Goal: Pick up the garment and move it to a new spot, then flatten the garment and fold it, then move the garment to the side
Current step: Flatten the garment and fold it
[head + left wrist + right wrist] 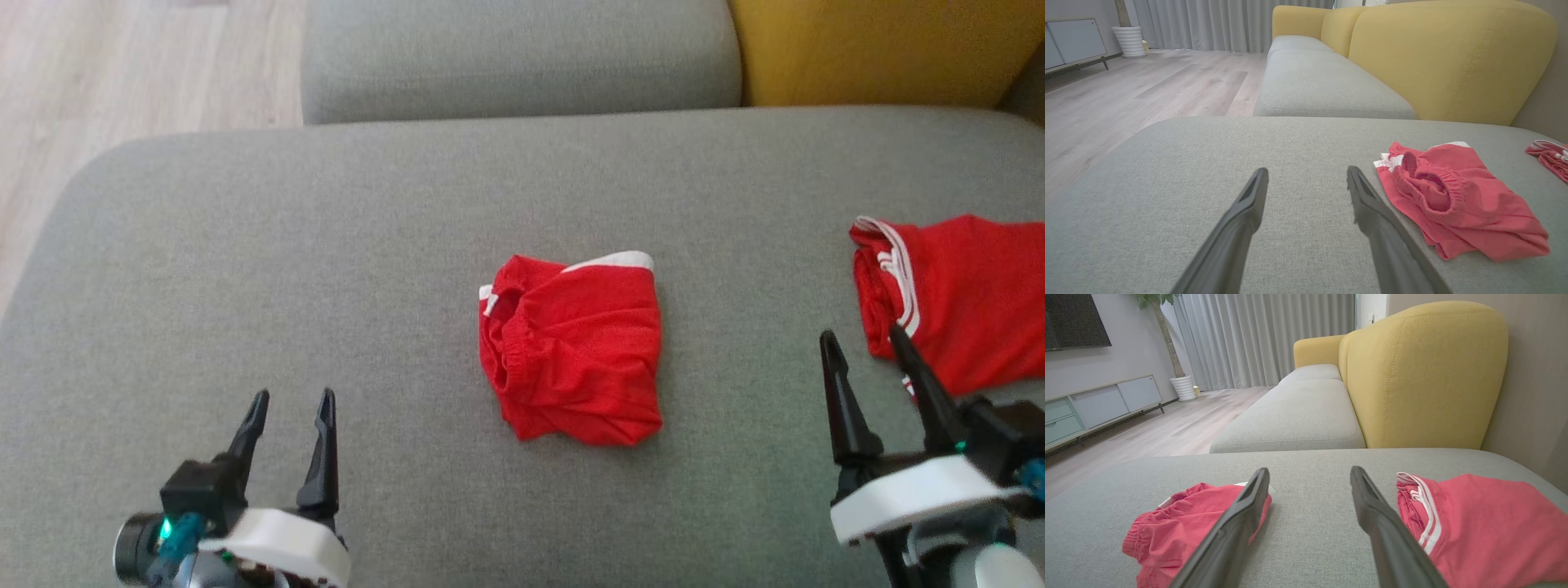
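Red mesh garment [574,351] crumpled, elastic waistband, woven grey cushion [326,269]

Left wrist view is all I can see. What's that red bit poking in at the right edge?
Observer: A second garment, red with white stripes, lying on the cushion apart from the shorts.
Operator: Where's my other gripper?
Observer: The right gripper is open and holds nothing. It points at the gap between the shorts and the second garment.
Operator: Is my left one touching the shorts?
Observer: No. The head view shows the left gripper open, with a strip of bare cushion between it and the shorts.
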You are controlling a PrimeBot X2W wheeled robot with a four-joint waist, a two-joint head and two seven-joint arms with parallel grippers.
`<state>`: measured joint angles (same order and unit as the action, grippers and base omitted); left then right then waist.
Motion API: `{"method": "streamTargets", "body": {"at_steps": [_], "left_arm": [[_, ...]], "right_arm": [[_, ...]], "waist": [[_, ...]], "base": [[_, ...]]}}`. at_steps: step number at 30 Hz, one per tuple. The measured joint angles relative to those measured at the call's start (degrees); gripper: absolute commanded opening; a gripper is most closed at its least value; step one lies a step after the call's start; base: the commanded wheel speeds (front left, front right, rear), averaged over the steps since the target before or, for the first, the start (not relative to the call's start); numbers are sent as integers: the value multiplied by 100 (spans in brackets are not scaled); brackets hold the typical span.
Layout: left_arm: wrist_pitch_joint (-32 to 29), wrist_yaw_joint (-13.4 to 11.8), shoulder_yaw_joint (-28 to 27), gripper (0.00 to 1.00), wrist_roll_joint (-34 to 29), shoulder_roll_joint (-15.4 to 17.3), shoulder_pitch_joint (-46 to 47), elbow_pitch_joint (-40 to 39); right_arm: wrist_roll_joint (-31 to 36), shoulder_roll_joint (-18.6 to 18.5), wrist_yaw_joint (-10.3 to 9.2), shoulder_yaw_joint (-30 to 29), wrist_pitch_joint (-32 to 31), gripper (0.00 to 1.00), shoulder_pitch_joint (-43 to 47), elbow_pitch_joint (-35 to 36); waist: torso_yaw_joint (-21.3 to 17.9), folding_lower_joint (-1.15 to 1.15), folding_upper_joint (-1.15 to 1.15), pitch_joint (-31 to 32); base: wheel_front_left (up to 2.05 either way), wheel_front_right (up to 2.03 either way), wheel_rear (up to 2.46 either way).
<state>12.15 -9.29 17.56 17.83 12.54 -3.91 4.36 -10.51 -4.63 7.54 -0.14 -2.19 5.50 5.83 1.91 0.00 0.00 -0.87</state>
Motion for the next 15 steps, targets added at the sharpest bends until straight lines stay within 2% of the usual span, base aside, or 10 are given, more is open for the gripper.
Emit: {"method": "streamTargets", "body": {"at_steps": [15], "left_arm": [[-148, -83, 15, 100, 52, 109, -258, -165]], "right_arm": [[200, 123, 0, -92, -138, 100, 359, 175]], "waist": [[28, 0, 0, 236]], "base": [[0, 0, 0]]}}
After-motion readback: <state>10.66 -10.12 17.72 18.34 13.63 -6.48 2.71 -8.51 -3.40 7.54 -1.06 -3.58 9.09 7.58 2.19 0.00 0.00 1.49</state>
